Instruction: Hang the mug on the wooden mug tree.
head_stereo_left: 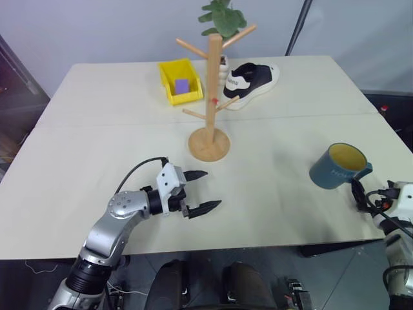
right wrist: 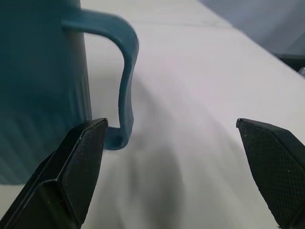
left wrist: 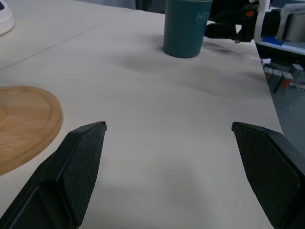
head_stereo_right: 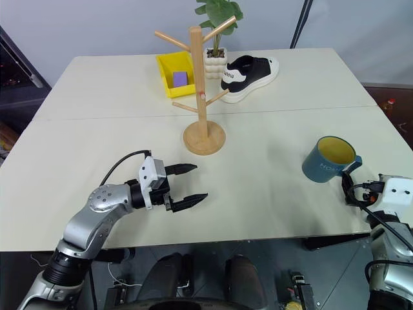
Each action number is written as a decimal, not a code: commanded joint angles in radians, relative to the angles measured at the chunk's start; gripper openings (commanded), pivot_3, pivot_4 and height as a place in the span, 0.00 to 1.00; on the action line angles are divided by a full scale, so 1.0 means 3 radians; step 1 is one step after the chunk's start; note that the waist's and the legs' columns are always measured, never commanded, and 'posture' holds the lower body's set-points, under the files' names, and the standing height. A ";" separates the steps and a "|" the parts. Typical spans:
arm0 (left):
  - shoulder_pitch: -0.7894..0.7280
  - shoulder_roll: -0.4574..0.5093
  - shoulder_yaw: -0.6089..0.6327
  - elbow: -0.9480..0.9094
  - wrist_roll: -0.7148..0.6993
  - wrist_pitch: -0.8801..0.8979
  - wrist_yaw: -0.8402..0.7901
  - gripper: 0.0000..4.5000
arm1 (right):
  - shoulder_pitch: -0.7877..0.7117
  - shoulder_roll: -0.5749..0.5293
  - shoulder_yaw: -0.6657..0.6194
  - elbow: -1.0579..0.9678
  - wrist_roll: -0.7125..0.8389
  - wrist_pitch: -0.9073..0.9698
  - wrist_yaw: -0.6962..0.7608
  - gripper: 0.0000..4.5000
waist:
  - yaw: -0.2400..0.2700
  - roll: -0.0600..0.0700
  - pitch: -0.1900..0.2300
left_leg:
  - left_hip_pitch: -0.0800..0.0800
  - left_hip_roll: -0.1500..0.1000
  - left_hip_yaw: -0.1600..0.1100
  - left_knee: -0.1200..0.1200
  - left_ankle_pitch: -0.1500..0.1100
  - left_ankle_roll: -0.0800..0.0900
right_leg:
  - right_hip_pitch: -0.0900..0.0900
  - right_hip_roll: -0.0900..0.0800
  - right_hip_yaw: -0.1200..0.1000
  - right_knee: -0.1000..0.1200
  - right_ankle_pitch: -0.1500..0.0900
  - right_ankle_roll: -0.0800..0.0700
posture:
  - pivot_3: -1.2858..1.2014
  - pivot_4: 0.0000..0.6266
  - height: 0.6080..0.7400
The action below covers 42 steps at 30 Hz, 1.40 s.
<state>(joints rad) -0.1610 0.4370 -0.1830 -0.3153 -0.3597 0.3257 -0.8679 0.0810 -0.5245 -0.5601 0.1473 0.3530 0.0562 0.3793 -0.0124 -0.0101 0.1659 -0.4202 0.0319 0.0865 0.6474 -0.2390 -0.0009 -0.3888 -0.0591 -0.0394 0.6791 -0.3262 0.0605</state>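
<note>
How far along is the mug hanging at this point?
Nothing is done yet: the mug stands upright on the table, far from the mug tree, whose pegs are bare. In hand: the right gripper is open next to the mug's handle, not gripping it. The left gripper is open and empty near the tree's base. Left: grasp, carry and hook the handle on a peg.

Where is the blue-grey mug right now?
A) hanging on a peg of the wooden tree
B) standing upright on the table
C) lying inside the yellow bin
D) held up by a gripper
B: the mug stands upright on the table, its handle just ahead of the open right gripper.
</note>
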 commanded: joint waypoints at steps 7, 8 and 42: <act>0.0005 0.0017 0.0005 -0.0108 0.0027 -0.0067 0.0048 1.00 | -0.0214 -0.0081 0.0046 0.0100 0.0062 0.0007 0.0184 0.58 | 0.0002 0.0000 0.0000 | 0.0000 0.0000 0.0000 0.0000 0.0000 0.0000 | 0.0001 0.0001 0.0000 0.0000 0.0000 0.0001 | 0.52 0.24 1.00; 0.0004 0.0022 0.0008 -0.0102 0.0033 -0.0074 0.0049 1.00 | -0.0221 -0.0073 0.0058 0.0098 0.0081 0.0012 0.0219 0.49 | 0.0003 0.0000 0.0000 | 0.0000 0.0000 0.0000 0.0000 0.0000 0.0000 | 0.0001 0.0001 0.0000 0.0000 0.0000 0.0001 | 0.52 0.24 1.00; -0.0252 0.0442 0.1023 0.0141 -0.0485 -0.0022 0.0044 1.00 | -0.2396 -0.0833 0.2653 -0.2554 -0.1817 0.1824 0.0930 0.00 | 0.0014 -0.0012 0.0010 | -0.0017 0.0000 -0.0003 0.0007 -0.0002 0.0003 | -0.0013 -0.0003 0.0001 -0.0005 0.0001 0.0000 | 0.52 0.24 1.00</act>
<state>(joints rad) -0.2337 0.5556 0.0869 -0.2201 -0.4512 0.2960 -0.8442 -0.6032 -0.7645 0.2430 -0.6029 -0.1666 0.6030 0.6500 -0.0082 -0.0137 0.1690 -0.4252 0.0319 0.0854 0.6494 -0.2396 -0.0001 -0.3923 -0.0601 -0.0394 0.6776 -0.3260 0.0606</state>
